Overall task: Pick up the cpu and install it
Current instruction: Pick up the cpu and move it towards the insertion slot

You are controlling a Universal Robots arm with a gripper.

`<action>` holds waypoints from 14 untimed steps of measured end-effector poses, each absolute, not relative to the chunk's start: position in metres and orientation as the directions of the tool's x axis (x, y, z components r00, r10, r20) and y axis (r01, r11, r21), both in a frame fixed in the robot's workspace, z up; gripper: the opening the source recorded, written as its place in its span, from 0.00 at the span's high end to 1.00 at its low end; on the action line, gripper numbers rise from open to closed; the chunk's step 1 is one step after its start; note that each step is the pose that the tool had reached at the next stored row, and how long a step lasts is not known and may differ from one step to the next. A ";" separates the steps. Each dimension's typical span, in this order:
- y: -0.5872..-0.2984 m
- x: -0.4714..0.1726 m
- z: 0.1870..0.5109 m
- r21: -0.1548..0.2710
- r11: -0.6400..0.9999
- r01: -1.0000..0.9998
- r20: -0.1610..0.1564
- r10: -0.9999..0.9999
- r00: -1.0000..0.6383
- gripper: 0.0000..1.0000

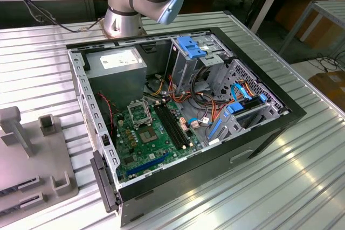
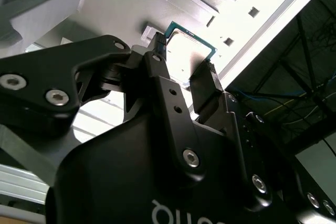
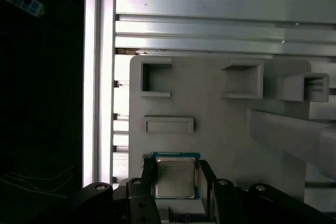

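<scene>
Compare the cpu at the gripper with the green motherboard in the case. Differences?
Place: the cpu sits between the fingers of the gripper, above the grey fixture; the motherboard lies inside the open case.
Surface: the cpu has a plain dull metal top; the motherboard is crowded with slots and parts.
Size: the cpu is much smaller than the motherboard.
Shared: both are flat, with greenish board material.

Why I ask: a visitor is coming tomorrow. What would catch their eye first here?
Probably the open computer case in the middle of the exterior view, its green motherboard and tangle of coloured cables exposed. In both wrist views, the silver-topped cpu stands out, held between the black jaws of the gripper, with a grey tray behind it.
</scene>
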State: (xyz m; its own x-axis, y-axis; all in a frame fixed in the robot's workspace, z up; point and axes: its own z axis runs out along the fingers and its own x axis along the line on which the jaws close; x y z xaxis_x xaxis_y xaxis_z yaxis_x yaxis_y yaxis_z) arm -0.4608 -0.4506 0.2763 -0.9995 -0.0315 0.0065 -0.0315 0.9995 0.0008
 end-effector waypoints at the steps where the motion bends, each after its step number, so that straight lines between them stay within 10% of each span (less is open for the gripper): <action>1: -0.451 -0.461 0.277 0.001 1.000 -0.031 0.007 -0.031 -0.999 0.56; 14: -0.451 -0.461 0.285 0.001 1.000 -0.031 0.009 -0.031 -0.999 0.56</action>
